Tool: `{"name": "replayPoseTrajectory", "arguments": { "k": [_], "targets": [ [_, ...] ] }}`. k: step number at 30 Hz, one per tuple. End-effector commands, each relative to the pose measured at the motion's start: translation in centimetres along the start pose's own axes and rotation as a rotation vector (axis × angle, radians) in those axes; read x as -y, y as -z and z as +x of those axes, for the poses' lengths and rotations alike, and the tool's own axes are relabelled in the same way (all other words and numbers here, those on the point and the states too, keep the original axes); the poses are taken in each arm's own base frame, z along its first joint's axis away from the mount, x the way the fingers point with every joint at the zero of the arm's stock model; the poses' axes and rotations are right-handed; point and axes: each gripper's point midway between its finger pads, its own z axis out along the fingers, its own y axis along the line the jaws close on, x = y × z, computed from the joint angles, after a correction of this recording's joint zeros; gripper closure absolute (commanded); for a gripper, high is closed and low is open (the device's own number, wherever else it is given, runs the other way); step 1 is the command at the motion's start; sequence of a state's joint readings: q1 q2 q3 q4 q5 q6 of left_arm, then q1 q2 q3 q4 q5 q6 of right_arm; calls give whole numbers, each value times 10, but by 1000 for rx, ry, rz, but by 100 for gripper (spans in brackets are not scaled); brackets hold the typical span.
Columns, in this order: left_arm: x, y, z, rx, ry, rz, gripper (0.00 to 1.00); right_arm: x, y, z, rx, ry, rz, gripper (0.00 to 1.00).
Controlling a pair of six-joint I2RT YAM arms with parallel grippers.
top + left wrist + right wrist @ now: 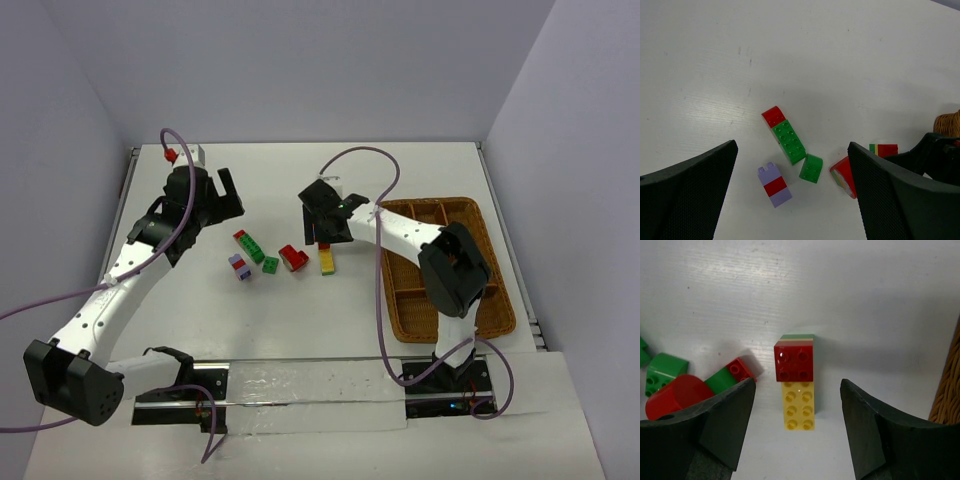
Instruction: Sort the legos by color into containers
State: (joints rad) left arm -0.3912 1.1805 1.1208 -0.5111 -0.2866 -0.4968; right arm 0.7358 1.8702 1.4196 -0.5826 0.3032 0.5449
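Several legos lie in a loose row on the white table. A red-and-green long brick [248, 245] [784, 136], a purple stack with a red middle [239, 266] [774, 185], a small green brick [270, 265] [811, 168] and a red curved piece [293, 258] [842, 175] sit left. A red-and-yellow stack [327, 260] [796, 385] sits right. My left gripper [213, 205] [791, 146] is open, above and behind the left bricks. My right gripper [325, 236] [796, 390] is open, straddling the red-and-yellow stack from above. The wicker tray [400, 300] lies right.
The tray's edge shows in the right wrist view [947, 385] and in the left wrist view [947, 122]. The red curved piece [675, 395], the small green brick [662, 370] and a green-and-red brick [732, 375] lie just left of my right gripper's left finger.
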Motion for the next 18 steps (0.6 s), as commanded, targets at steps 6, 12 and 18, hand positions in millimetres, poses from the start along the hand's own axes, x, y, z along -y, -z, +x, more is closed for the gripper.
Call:
{"name": "replayPoseTrajectory", "arguments": {
  "k": [6, 12, 18],
  "targets": [
    [1, 4, -9, 46, -1, 11, 1, -8, -20, -9, 24, -67, -5, 28],
    [0, 6, -8, 44, -10, 10, 1, -10, -27, -8, 23, -67, -12, 40],
    [-2, 6, -4, 39, -5, 7, 1, -10, -31, -6, 9, -47, -5, 46]
  ]
}}
